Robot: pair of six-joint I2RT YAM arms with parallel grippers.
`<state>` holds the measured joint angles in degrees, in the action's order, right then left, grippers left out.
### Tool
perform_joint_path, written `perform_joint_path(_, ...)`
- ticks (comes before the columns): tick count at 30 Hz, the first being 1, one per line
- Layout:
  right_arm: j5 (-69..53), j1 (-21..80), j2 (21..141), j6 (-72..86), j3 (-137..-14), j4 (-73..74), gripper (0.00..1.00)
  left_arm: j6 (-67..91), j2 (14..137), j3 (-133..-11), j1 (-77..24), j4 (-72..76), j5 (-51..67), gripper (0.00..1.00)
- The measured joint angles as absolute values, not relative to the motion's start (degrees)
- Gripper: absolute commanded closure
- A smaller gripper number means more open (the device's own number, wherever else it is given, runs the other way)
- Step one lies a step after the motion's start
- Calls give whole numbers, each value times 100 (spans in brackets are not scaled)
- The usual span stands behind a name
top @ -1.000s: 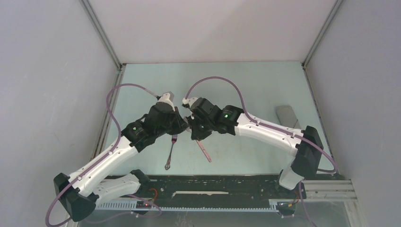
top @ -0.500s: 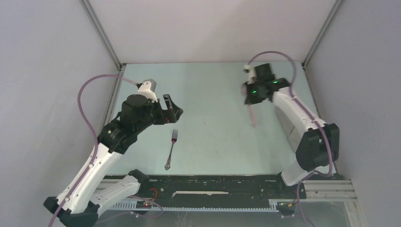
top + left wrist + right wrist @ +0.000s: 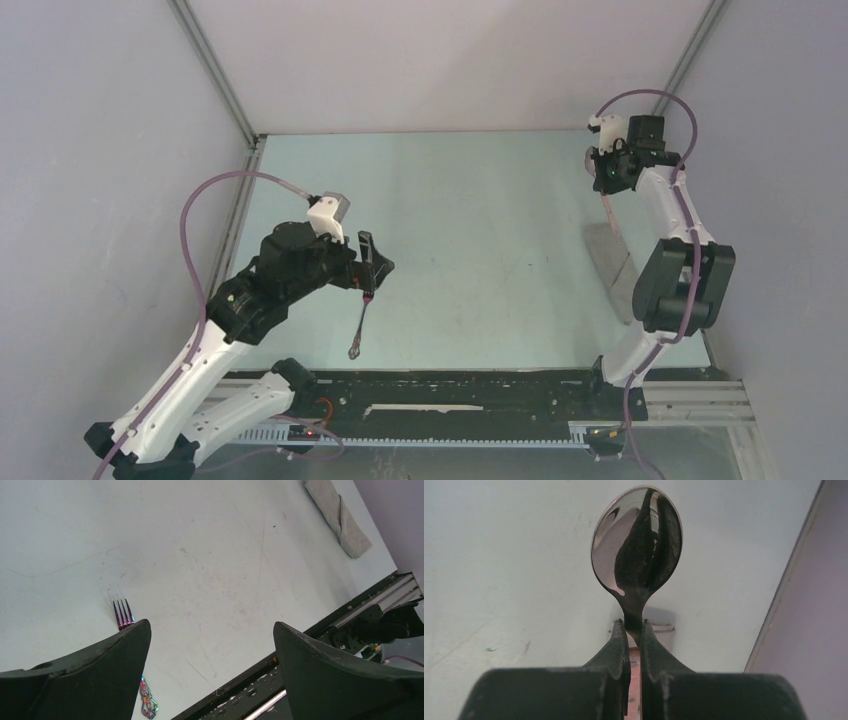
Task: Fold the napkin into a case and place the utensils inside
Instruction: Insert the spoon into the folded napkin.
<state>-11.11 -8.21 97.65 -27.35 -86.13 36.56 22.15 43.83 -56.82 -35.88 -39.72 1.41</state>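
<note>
Spoon (image 3: 638, 542) between right jaws, fork (image 3: 360, 325) below left jaws

Walls (image 3: 440, 60): you have plain grey panels on three sides.
Table (image 3: 470, 200): your top is pale green, lightly scuffed.

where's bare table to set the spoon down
Free: the wide middle between fork and napkin, and the far strip by the back wall. Crowded: at the fork by the left gripper, and around the napkin.

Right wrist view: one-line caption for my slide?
Right claw shut on the spoon at its neck, bowl pointing toward the camera, pale table behind.
</note>
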Motion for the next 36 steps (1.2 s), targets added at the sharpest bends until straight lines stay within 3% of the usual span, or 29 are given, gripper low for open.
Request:
perform_joint_path(16, -1791, -1302, 10726, -3570, -7966, 2751, 100, 1942, 4740, -5680, -4075, -3900, -679, 0)
perform_joint_path(36, -1809, -1391, 10702, -3706, -7275, 2412, 100, 1892, 4781, -5599, -4075, -3848, -934, 0)
